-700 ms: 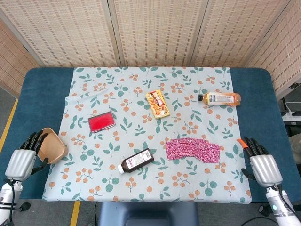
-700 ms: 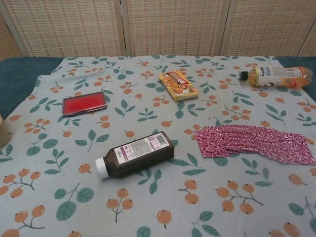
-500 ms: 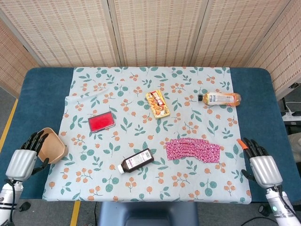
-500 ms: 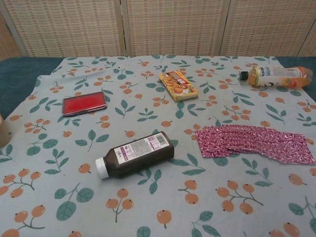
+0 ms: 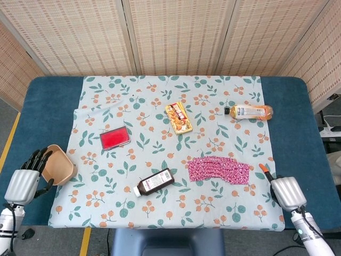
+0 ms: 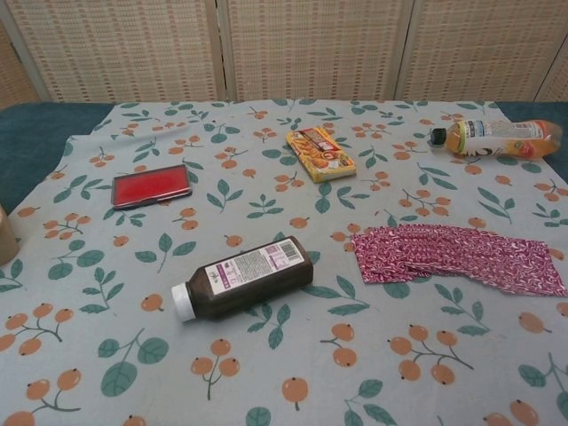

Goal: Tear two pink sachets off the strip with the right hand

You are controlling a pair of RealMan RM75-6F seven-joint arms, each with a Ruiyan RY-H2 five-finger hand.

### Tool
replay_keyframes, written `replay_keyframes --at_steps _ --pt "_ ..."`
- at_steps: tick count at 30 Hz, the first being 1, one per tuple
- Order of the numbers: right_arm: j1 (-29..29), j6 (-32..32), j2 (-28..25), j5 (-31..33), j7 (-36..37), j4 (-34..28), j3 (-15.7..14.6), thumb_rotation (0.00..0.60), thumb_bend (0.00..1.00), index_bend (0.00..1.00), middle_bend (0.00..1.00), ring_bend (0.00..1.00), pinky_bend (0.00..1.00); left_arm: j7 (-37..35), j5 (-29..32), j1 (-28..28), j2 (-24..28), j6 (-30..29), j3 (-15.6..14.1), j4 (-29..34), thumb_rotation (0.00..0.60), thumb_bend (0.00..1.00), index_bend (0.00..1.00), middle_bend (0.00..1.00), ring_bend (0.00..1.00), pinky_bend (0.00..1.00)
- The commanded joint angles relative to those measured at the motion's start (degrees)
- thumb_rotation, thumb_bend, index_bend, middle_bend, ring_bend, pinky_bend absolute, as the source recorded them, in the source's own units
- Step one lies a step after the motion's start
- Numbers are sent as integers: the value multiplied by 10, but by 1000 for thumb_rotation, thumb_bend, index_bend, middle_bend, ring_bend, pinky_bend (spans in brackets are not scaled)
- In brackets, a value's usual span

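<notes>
The pink sachet strip (image 5: 218,169) lies flat on the floral cloth, right of centre; the chest view shows the strip (image 6: 457,257) fanned out with sachets overlapping. My right hand (image 5: 285,191) hovers at the table's right front corner, just right of the strip and apart from it. It holds nothing. One orange fingertip (image 5: 263,168) points toward the strip, and the other fingers are mostly hidden behind the hand's back. My left hand (image 5: 24,181) sits at the left front edge, its dark fingers holding a brown bowl (image 5: 57,164) above the table. Neither hand appears in the chest view.
A dark brown bottle (image 5: 154,182) lies on its side left of the strip. A red case (image 5: 114,138), an orange snack box (image 5: 178,117) and an orange drink bottle (image 5: 250,112) lie further back. Blue table (image 5: 53,101) borders the cloth.
My right hand has shifted left toward the strip and turned, so its fingers now show less. The left hand and the objects have stayed put.
</notes>
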State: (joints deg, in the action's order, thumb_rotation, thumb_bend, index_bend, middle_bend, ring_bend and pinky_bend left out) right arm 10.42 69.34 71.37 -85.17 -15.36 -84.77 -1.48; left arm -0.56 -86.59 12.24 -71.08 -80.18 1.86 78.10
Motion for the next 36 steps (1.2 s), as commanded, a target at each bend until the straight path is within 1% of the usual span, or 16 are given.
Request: replay_keyframes --at_steps 1,4,9,12,19,31,36 --pt "18 -36 18 13 -16 11 -4 600 987 0 702 586 827 1 -5 -4 2 -10 1 5 600 366 8 25 36 298" --pt "28 -50 28 16 -23 14 -1 600 998 11 719 599 840 -1 -3 -3 3 -6 0 4 600 366 8 26 36 299" --pt "40 -70 43 24 -30 20 -2 600 1000 73 737 611 850 -5 1 -1 2 1 1 0 600 366 8 27 37 299" --pt "48 -84 50 29 -28 23 -1 600 1000 94 738 612 851 -7 -2 -2 3 -2 1 0 600 367 8 27 37 299" --pt "61 -109 59 45 -31 28 -1 600 1000 113 740 611 853 -6 -4 -2 3 -3 1 0 600 366 8 27 36 299" --pt "66 -115 63 82 -44 39 6 600 1000 178 740 612 853 -7 -4 -2 2 -1 0 -1 600 366 8 27 42 299" --pt "65 -115 60 104 -55 43 11 600 1000 257 740 612 853 -6 -3 -1 2 0 0 0 600 366 8 28 50 299"
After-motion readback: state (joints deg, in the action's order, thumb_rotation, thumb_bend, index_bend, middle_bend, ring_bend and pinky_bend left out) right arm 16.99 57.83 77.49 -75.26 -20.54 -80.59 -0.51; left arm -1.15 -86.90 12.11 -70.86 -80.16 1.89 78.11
